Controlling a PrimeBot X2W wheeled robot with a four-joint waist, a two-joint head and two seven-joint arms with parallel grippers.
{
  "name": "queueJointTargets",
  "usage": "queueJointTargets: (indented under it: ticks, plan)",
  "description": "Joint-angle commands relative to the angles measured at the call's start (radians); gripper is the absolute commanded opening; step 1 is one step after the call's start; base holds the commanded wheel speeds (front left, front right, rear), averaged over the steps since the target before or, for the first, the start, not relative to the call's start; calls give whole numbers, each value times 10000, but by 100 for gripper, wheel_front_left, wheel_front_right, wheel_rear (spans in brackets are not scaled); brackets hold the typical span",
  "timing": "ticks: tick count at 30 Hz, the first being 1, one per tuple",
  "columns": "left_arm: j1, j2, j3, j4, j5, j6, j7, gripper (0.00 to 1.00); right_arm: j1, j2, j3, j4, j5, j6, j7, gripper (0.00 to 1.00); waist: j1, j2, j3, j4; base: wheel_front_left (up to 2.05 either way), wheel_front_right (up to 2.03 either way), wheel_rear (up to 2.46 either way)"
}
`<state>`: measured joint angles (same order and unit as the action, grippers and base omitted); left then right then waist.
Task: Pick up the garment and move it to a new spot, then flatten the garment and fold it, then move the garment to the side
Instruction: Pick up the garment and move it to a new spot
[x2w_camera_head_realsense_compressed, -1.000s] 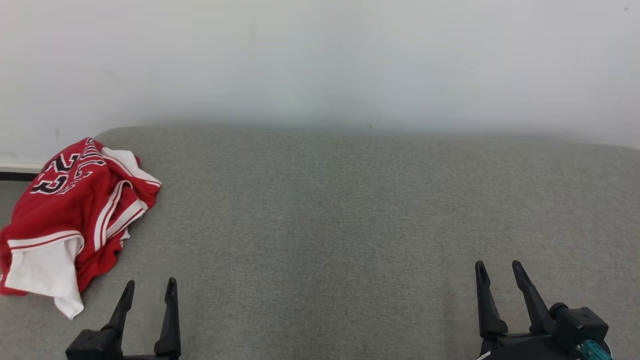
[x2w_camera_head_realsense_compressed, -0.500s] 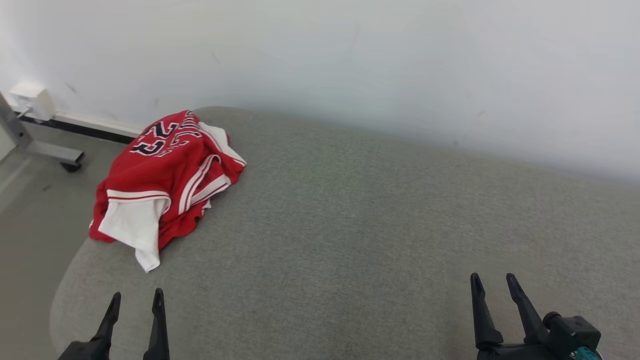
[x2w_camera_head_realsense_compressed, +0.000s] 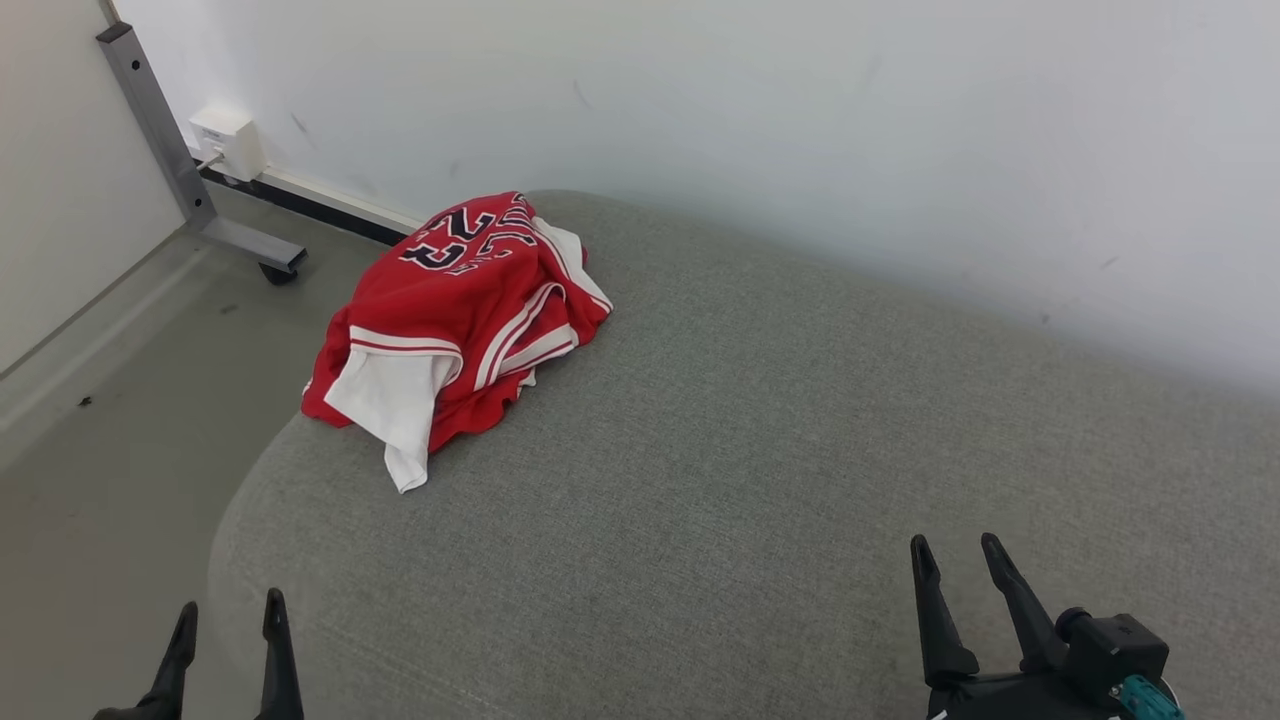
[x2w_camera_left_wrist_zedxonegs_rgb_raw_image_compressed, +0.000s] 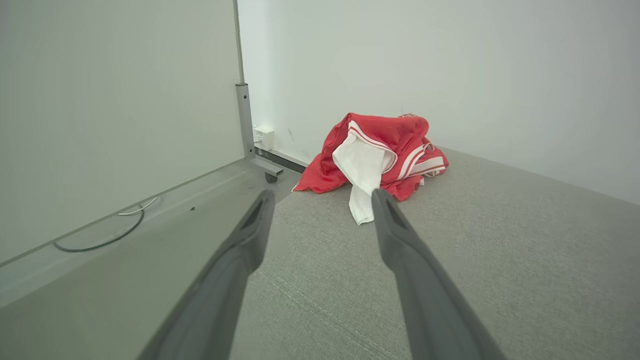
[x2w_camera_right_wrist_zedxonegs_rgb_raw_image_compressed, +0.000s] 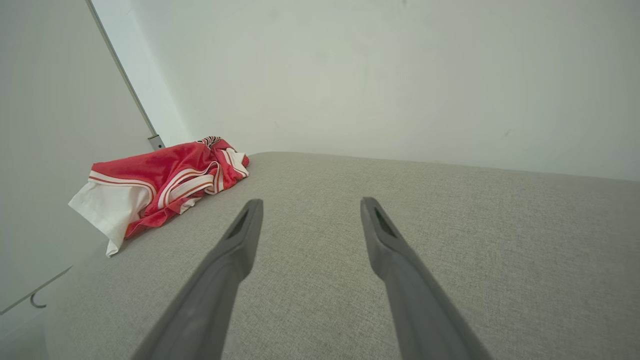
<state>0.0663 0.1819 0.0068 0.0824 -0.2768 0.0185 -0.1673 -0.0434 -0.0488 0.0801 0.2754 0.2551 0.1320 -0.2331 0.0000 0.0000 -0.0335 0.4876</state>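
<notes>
A crumpled red garment (x2w_camera_head_realsense_compressed: 455, 320) with white trim and dark numerals lies bunched at the left end of the grey padded surface (x2w_camera_head_realsense_compressed: 760, 470), a white flap hanging toward the edge. The left wrist view has the garment (x2w_camera_left_wrist_zedxonegs_rgb_raw_image_compressed: 382, 150) ahead; the right wrist view has the garment (x2w_camera_right_wrist_zedxonegs_rgb_raw_image_compressed: 160, 187) far left. My left gripper (x2w_camera_head_realsense_compressed: 230, 620) hovers open at the lower left, over the surface's rounded edge, well short of the garment. Far from the cloth, my right gripper (x2w_camera_head_realsense_compressed: 955, 565) stands open at the lower right. Neither holds anything.
A white wall (x2w_camera_head_realsense_compressed: 800, 130) backs the surface. Bare floor (x2w_camera_head_realsense_compressed: 110, 400) lies left of it, with a grey metal post (x2w_camera_head_realsense_compressed: 165, 140) on a wheeled foot, a white wall box (x2w_camera_head_realsense_compressed: 228, 140) and a cable (x2w_camera_left_wrist_zedxonegs_rgb_raw_image_compressed: 100, 242) on the floor.
The head camera has swung left, so the garment sits nearer the picture's middle and the floor and post have come into view. Both grippers stay open; the garment has not moved.
</notes>
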Motion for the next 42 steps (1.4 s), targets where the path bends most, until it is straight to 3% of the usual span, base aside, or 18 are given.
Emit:
queueJointTargets:
  ticks: [1, 12, 16, 23, 31, 42]
  plan:
    - [148, 30, 85, -63, -46, 62, -90, 100, -69, -25, 41, 49, -1, -24, -4, 100, 0, 0, 58, 57, 0, 0, 0]
    - [-367, 153, 183, 53, -292, 51, 75, 100, -122, -25, -126, 184, -141, -24, -46, 100, 0, 0, 174, 7, 0, 0, 0]
    - [-1237, 492, 200, 169, -341, -98, 290, 100, -97, -24, -384, 82, -505, -24, 26, 100, 0, 0, 425, -214, 0, 0, 0]
    - [-3446, 1128, 443, 341, -637, -434, 627, 100, -664, -38, -959, -679, -1339, -25, 415, 100, 0, 0, 1658, -1168, 0, 0, 0]
    - [-6149, 2338, 950, 1161, -995, -769, 1113, 100, -1293, -228, -1769, -2165, -1903, -25, 807, 100, 0, 0, 3659, -2728, 0, 0, 0]
    - [-8982, 3262, 623, 3319, -1168, -1129, 1814, 100, -1656, -312, -2220, -3052, -1972, -25, 889, 100, 0, 0, 5053, -3675, 0, 0, 0]
